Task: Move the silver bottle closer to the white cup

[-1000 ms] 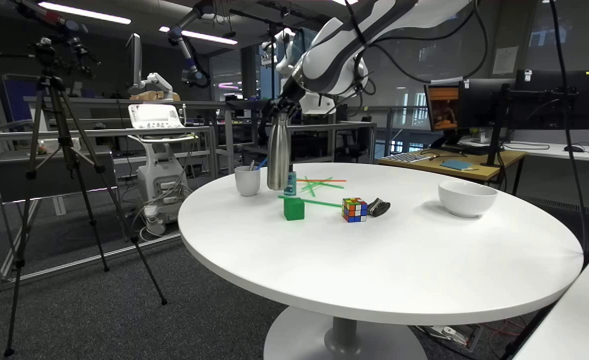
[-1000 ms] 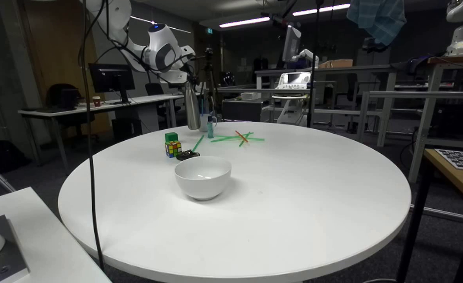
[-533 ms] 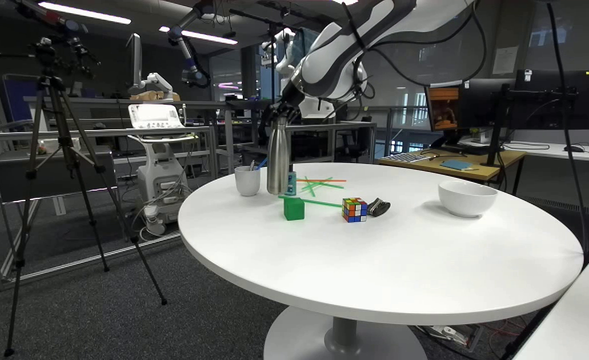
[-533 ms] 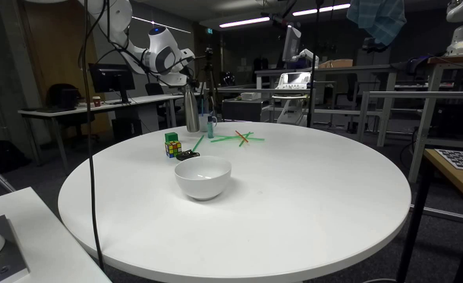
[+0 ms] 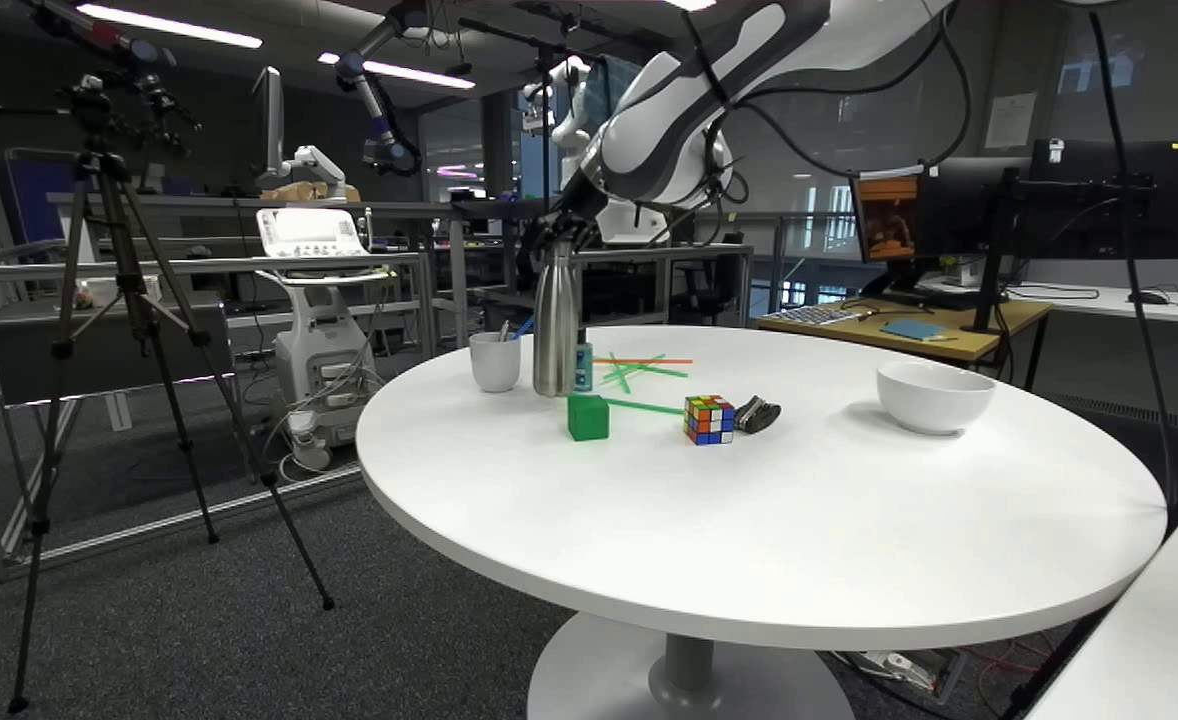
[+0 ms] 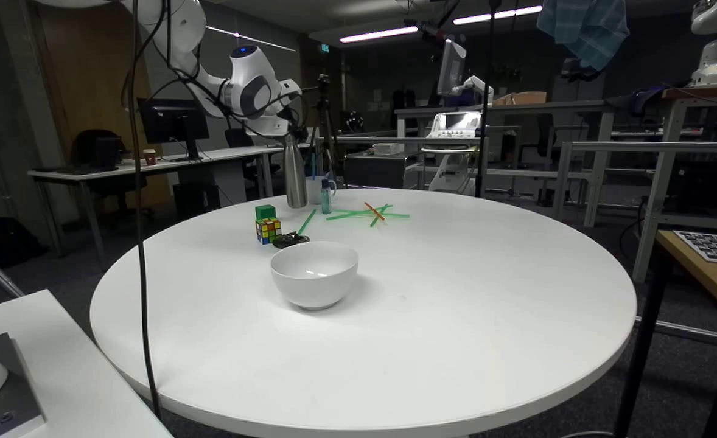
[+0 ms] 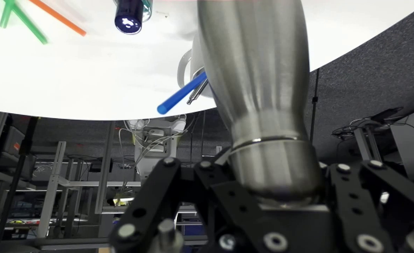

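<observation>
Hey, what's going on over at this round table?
A robot arm is holding a silver bottle upright, its gripper closed around the bottle's top. The bottle is beside a white cup, with a gap between them. Its base is at or just above the white table; I can't tell whether it touches.

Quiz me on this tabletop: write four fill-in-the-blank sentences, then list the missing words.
Top or base: the gripper grips the silver bottle by its ____.
Of the white cup and the white bowl, the silver bottle is nearer the ____.
The straw in the white cup is coloured ____.
The plain cube near the puzzle cube is coloured ____.

Missing words: top; white cup; blue; green.
</observation>
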Tool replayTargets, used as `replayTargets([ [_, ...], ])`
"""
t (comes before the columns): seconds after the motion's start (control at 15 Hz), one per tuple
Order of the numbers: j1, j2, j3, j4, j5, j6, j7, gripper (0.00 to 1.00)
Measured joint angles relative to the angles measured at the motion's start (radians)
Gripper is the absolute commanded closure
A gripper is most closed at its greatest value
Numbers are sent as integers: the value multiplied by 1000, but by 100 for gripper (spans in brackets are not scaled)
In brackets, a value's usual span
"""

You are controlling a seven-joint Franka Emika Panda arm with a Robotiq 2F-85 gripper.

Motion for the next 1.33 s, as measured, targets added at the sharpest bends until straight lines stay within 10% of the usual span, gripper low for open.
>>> replayTargets([
  [0.8, -2, 18, 10, 0, 2, 0, 0, 95],
  [0.87, -2, 18, 10, 0, 3, 0, 1, 56],
  [1.33, -2, 18, 10, 4, 3, 0, 3, 9],
])
